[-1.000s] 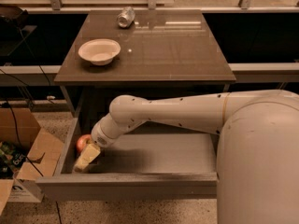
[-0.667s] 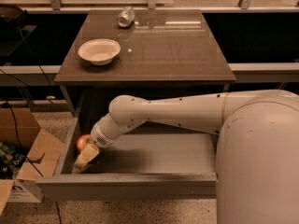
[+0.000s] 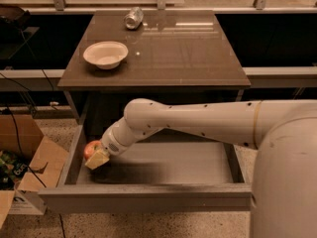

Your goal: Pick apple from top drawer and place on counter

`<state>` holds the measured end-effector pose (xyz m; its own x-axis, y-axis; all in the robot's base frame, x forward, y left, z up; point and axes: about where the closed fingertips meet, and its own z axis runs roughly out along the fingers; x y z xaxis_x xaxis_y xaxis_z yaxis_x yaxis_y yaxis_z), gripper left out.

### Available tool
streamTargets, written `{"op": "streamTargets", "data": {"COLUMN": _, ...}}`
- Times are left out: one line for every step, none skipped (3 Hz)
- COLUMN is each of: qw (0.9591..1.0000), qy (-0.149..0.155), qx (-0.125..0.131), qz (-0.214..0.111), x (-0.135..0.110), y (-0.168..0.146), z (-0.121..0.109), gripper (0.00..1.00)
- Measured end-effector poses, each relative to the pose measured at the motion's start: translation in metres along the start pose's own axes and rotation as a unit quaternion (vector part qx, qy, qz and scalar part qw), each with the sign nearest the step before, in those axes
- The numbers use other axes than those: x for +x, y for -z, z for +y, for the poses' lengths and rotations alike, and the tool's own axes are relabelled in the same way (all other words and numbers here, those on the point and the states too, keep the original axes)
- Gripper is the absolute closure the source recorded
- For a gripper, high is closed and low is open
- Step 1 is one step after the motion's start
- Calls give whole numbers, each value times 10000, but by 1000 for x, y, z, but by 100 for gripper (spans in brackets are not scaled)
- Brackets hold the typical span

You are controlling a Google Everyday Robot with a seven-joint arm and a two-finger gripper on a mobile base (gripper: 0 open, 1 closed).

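Observation:
The top drawer (image 3: 148, 197) is pulled open below the counter (image 3: 168, 48). The red apple (image 3: 90, 148) is at the drawer's left end, close to the left wall. My gripper (image 3: 95, 155) reaches down into the drawer from the right and is shut on the apple. One pale finger (image 3: 98, 159) lies across the apple's front and hides its lower right part. The apple sits a little above the drawer floor.
A white bowl (image 3: 105, 54) stands on the counter's left side. A crushed silver can (image 3: 133, 18) lies at its back edge. An open cardboard box (image 3: 27, 157) sits on the floor left of the drawer. My white arm (image 3: 198, 120) spans the drawer.
My gripper and the apple have shifted slightly up and to the right inside the drawer. Nothing else has moved.

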<state>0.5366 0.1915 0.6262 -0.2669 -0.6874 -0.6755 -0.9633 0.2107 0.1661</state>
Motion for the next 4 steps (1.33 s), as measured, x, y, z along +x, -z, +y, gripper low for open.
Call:
{"op": "streamTargets", "data": {"qw": 9997, "qy": -82, "qx": -117, "qz": -208, "x": 1, "y": 37, "z": 1, "gripper": 96}}
{"op": "streamTargets", "data": {"qw": 9998, "qy": 56, "qx": -36, "qz": -196, "x": -8, "y": 97, "z": 14, "gripper": 100}}
{"op": "streamTargets", "data": {"qw": 9986, "qy": 434, "qx": 289, "qz": -29, "x": -43, "y": 169, "z": 26, "gripper": 100}}
{"op": "streamTargets", "data": {"qw": 9921, "qy": 879, "qx": 829, "qz": 337, "x": -97, "y": 261, "z": 23, "gripper": 100}}
